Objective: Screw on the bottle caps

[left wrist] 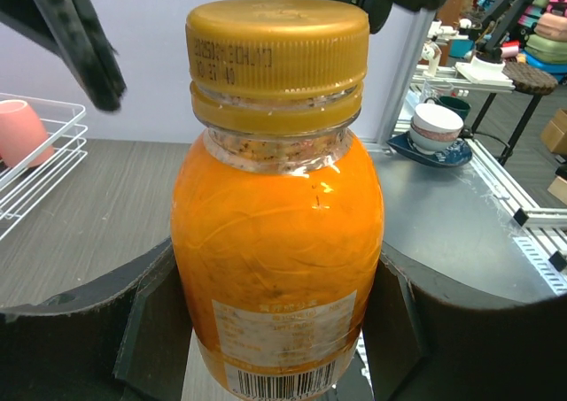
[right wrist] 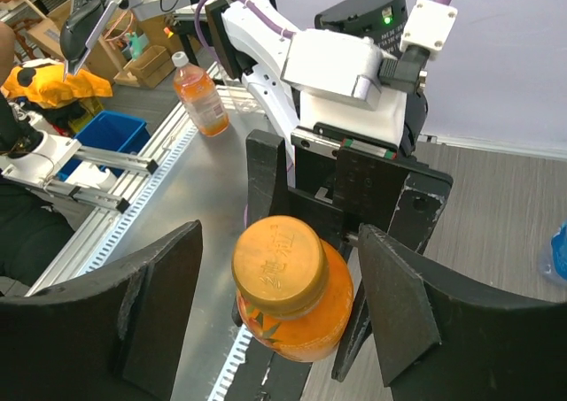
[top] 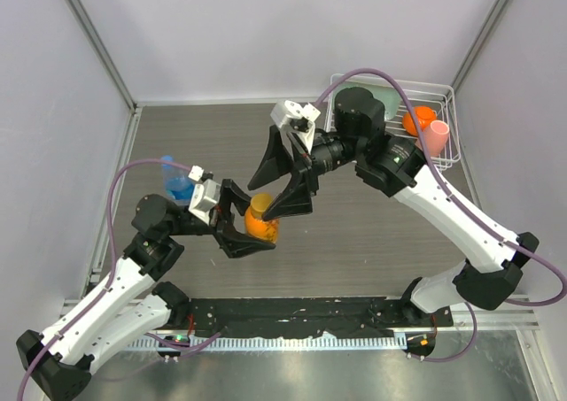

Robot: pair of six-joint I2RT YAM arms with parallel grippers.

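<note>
My left gripper is shut on the squat orange bottle, with a finger pressed on each side of its body. It holds the bottle upright above the table's middle. The orange-amber cap sits on the bottle's neck. From above, my right gripper straddles the cap, open, with a gap on either side. The clear bottle with blue on it stands at the left behind my left arm, and a blue cap shows at its top.
A white wire basket stands at the back right. It holds a pink cup, an orange ball and a pale green item. Grey walls close in the table on the left, back and right.
</note>
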